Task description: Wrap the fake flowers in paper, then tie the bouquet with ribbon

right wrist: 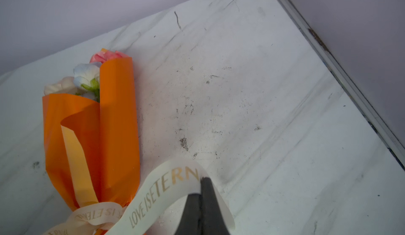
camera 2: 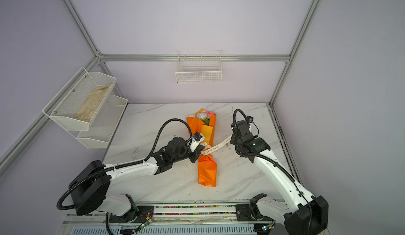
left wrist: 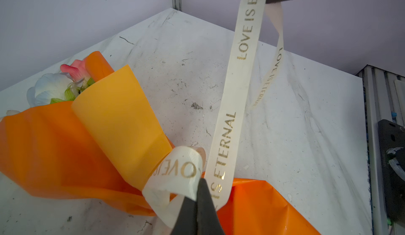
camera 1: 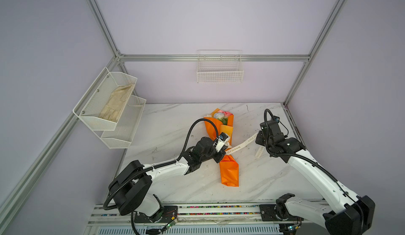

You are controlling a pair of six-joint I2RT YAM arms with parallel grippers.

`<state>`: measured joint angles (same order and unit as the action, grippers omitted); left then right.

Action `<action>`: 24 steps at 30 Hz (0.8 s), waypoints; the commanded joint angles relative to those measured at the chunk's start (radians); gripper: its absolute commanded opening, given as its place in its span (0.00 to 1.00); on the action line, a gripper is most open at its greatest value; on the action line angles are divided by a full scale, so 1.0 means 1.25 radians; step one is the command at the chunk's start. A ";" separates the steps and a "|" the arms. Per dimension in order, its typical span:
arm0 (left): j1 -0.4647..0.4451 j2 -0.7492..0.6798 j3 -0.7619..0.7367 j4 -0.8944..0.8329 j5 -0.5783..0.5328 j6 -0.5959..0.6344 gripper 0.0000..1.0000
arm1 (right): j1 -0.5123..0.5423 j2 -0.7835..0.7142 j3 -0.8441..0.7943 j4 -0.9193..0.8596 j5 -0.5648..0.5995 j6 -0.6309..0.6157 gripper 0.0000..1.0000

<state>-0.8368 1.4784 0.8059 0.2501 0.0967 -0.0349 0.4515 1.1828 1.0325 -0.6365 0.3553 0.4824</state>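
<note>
We pinched the gold-lettered "LOVE IS ETERNAL" ribbon [left wrist: 228, 139] twice.
Our left gripper [left wrist: 198, 197] clamped its loop at the orange-wrapped bouquet [camera 1: 229, 172], lying mid marble table [camera 1: 175, 122]; our right gripper [right wrist: 201, 192] clamped the raised strand.

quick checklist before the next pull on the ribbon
1. left gripper shut on the ribbon at the bouquet: ok
2. right gripper shut on the ribbon's long end: ok
3. ribbon straight between the grippers: ok
4. ribbon wrapped round the bouquet's waist: ok
5. ribbon tied tight: cannot tell
6. bouquet lying on the table: ok
</note>
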 commanded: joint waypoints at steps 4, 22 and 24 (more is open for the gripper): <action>0.006 -0.027 -0.040 0.015 0.010 -0.033 0.00 | 0.002 0.101 0.003 -0.061 -0.072 -0.065 0.22; 0.006 -0.114 -0.159 0.096 -0.055 -0.157 0.01 | 0.012 0.142 -0.116 0.282 -0.645 -0.138 0.38; 0.006 -0.121 -0.176 0.122 -0.079 -0.193 0.02 | 0.016 0.148 -0.124 0.314 -0.671 -0.151 0.40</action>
<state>-0.8360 1.3560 0.6437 0.3168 0.0544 -0.1745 0.4625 1.3705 0.8867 -0.3340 -0.3885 0.3355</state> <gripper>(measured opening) 0.047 0.391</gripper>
